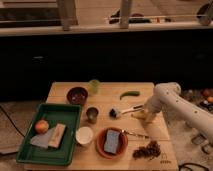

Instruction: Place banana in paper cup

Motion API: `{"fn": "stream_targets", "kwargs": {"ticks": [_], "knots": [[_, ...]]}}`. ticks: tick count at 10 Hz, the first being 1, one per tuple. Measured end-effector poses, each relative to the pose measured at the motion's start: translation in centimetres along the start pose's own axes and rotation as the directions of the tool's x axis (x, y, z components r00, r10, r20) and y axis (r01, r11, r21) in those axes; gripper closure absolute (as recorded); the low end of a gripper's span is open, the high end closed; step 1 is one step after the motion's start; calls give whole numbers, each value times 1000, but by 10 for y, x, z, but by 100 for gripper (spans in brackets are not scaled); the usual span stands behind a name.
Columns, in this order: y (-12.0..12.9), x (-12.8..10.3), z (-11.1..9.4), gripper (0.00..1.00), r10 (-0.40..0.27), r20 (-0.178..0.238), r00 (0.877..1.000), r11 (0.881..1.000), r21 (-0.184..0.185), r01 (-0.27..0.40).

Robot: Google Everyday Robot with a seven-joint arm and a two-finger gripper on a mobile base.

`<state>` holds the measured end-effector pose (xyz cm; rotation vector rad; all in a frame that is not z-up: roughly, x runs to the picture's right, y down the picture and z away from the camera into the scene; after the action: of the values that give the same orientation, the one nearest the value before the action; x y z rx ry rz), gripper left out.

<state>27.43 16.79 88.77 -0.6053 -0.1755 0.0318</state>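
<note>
- The gripper (145, 111) is low over the bench (110, 97), at the 3 o'clock side. It sits at the end of the white arm (172, 97), which reaches in from the right.
- The banana (139, 116) lies on the wood directly at the gripper, just beside the handle end of the brush (125, 110).
- You should know that I cannot tell if the gripper is already closed on the banana or only set at it.
- I judge that the arm is held so low because the step in hand is the grasp. The fruit lies flat, so it must be taken from above.
- The banana looks small, pale yellow and a little curved, and it is shorter than the brush.
- The green pod (129, 94), at 11 o'clock from the banana, is another thing, so please do not confuse them.
- The white cup (84, 135), which I take for the paper cup, stands upright with its mouth up. It is at 8 o'clock from the banana and well apart, between the green tray (30, 152) and the red plate (100, 150).
- The metal cup (92, 114) and the red plate are near the way to the white cup. In my judgement you must carry the banana high over them.
</note>
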Motion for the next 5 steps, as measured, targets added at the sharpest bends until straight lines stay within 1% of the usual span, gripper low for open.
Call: {"fn": "stream_targets", "kwargs": {"ticks": [1,4,5], "knots": [[0,2,0,72,5,1,1000,1000,2,-5],[-1,3,-2,98,2,1,1000,1000,5,-2],[-1,2,-4,100,-5,2,1000,1000,5,5]]}}
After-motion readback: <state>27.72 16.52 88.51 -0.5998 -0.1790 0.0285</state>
